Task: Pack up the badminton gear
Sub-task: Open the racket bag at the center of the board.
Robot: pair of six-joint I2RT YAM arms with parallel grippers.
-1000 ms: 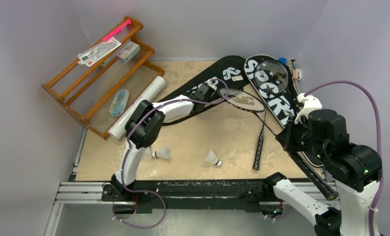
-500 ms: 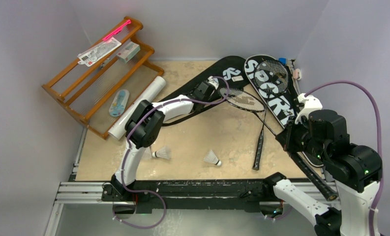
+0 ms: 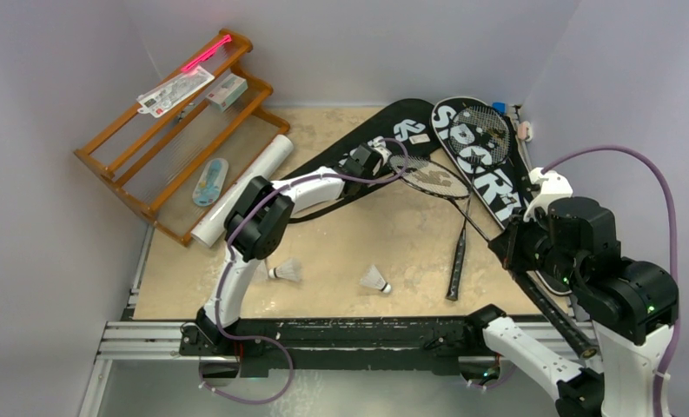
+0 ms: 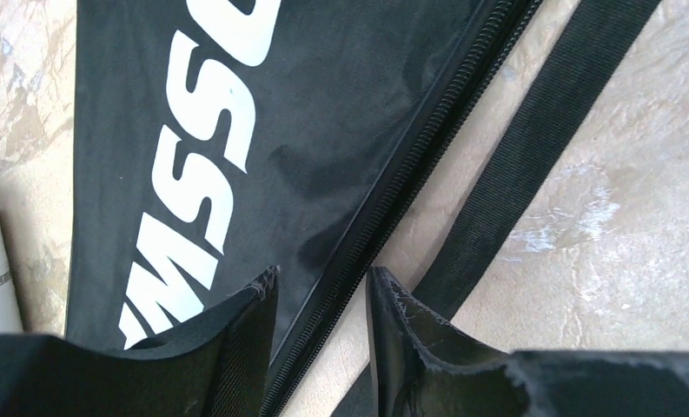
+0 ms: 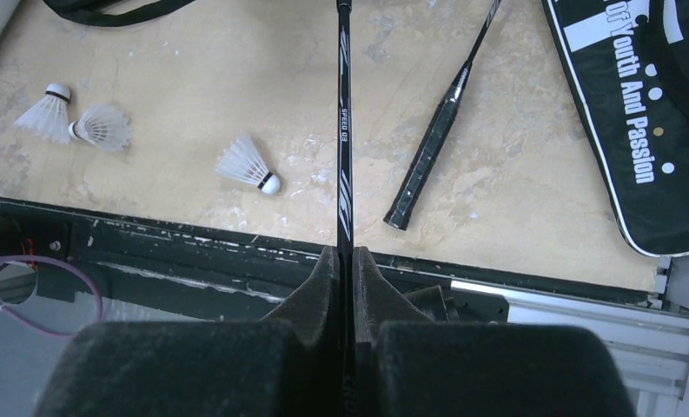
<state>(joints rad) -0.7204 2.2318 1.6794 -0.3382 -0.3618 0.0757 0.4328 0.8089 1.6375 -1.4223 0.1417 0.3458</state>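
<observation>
One black bag (image 3: 384,130) with white lettering lies at the back. My left gripper (image 3: 374,159) is over it, open. In the left wrist view the fingers (image 4: 321,282) straddle the bag's (image 4: 236,130) zipper edge (image 4: 427,148), with a black strap (image 4: 540,148) beside it. My right gripper (image 3: 507,248) is shut on a racket shaft (image 5: 344,130) whose head (image 3: 427,176) reaches that bag. A second racket (image 3: 456,261) lies with its head on the other bag (image 3: 488,169). Shuttlecocks (image 3: 286,271) (image 3: 375,280) sit near the front. The white tube (image 3: 241,187) lies by the rack.
The orange wooden rack (image 3: 175,130) stands at the back left and holds a small carton (image 3: 226,89) and a card (image 3: 175,89). Walls close in the left, back and right. A black and aluminium rail (image 3: 341,334) runs along the front edge.
My left gripper's jaws have opened over the bag's zipper edge and shifted slightly right. The right arm has sunk a little, still gripping the racket.
</observation>
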